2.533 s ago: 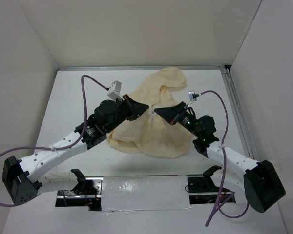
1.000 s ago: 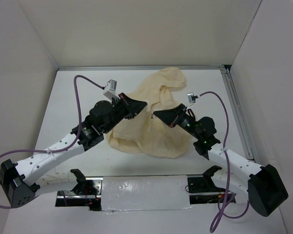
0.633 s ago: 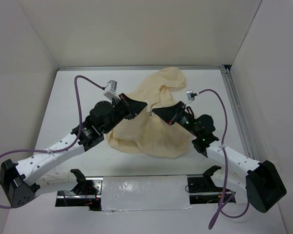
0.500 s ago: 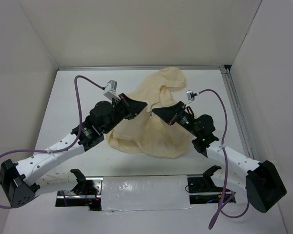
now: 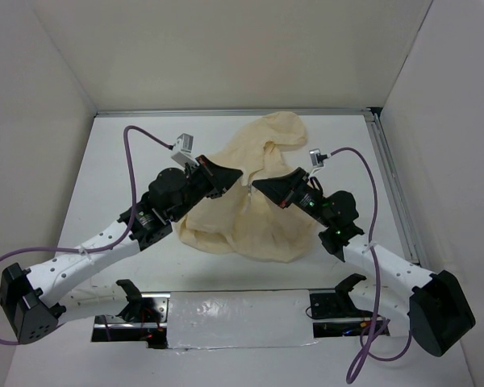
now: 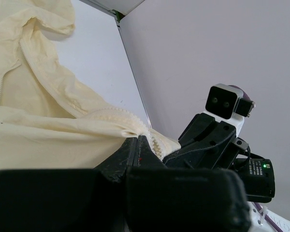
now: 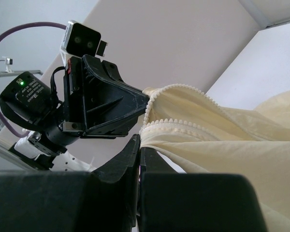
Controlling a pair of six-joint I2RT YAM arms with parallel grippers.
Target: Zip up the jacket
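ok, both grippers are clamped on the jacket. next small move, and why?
The left gripper and right gripper are each shut on a toothed front edge of the jacket, tips close but not meeting; I can't make out the pull. I'd probably ease them together to line up the teeth.

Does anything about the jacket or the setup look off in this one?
The jacket lies crumpled in a heap, not flat, its front open. The left pincer and right pincer each pinch a zipper edge, held close together. Nothing looks torn.
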